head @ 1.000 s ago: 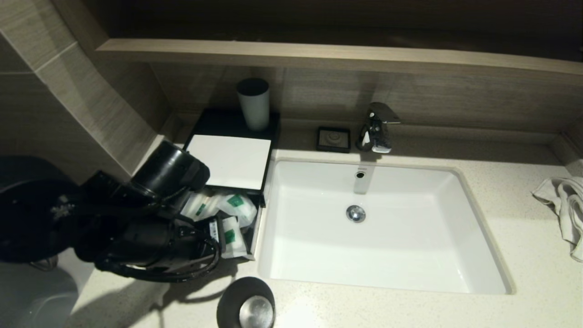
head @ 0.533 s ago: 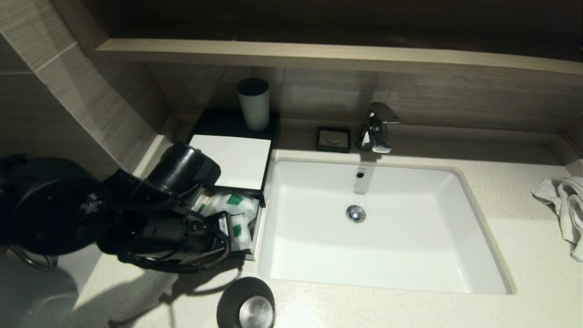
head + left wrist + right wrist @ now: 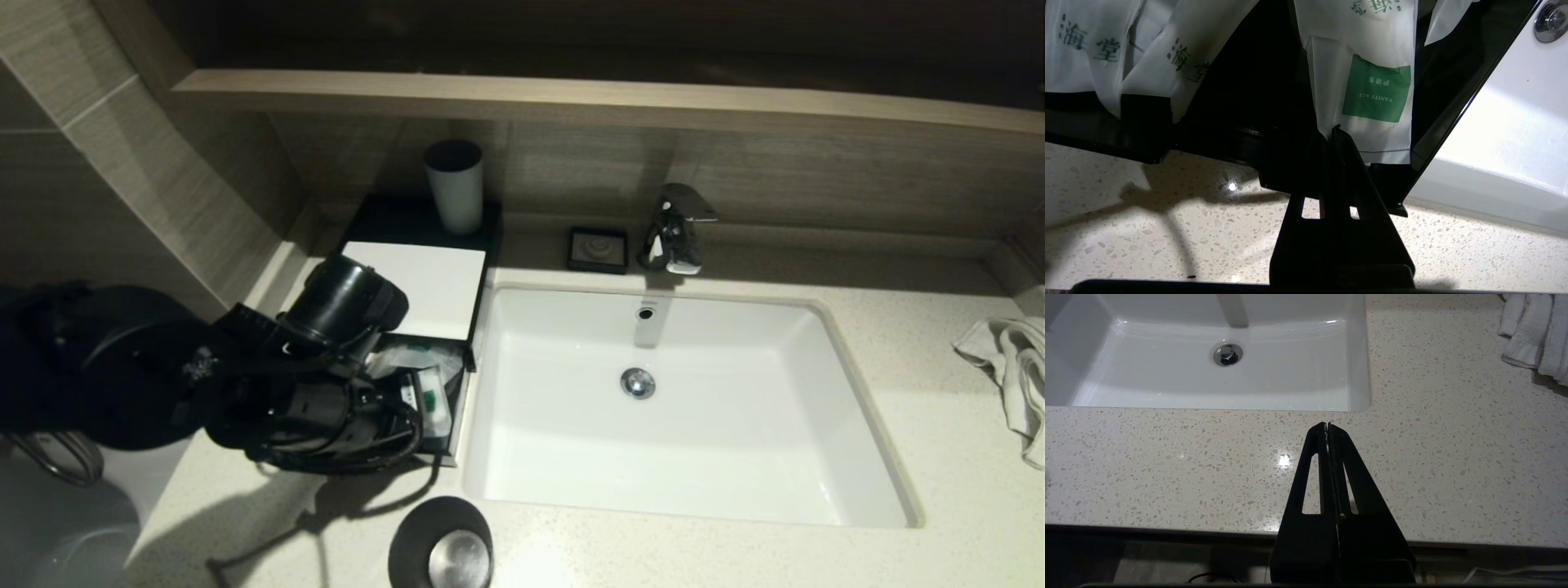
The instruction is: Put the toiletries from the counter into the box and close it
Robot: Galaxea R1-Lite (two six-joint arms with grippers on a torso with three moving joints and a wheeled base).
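The left gripper (image 3: 1333, 132) is at the front of the box's drawer (image 3: 1429, 139), its fingers (image 3: 1349, 151) pressed together, their tips just inside the drawer's front edge, pinching the corner of a small sachet with a green square label (image 3: 1367, 98). In the head view the left arm covers most of the open drawer, which juts from under the box (image 3: 416, 282) at the left end of the bench (image 3: 939, 457), just beside the sink (image 3: 678, 408).

The sachets lie inside the drawer (none shows on the bench top). In the left wrist view two long ones with green characters (image 3: 1081, 53) (image 3: 1184, 61) lie side by side, overlapping, at one side of the drawer, and the small labelled one lies near the wall nearest the sink; a corner of another white sachet (image 3: 1447, 16) shows beyond it. In the head view only a bit of white plastic with green (image 3: 431, 400) peeks out past the arm.

A grey cup (image 3: 454, 188) stands upright on the black back part of the box. A small black soap dish (image 3: 598, 249) sits by the tap (image 3: 676, 229). A round black object with a shiny middle (image 3: 443, 545) is at the bench's near edge, and a white towel (image 3: 1008, 367) lies crumpled at the far right.

The right gripper (image 3: 1327, 428) hangs over the bench's front edge before the sink, fingers clenched on nothing.
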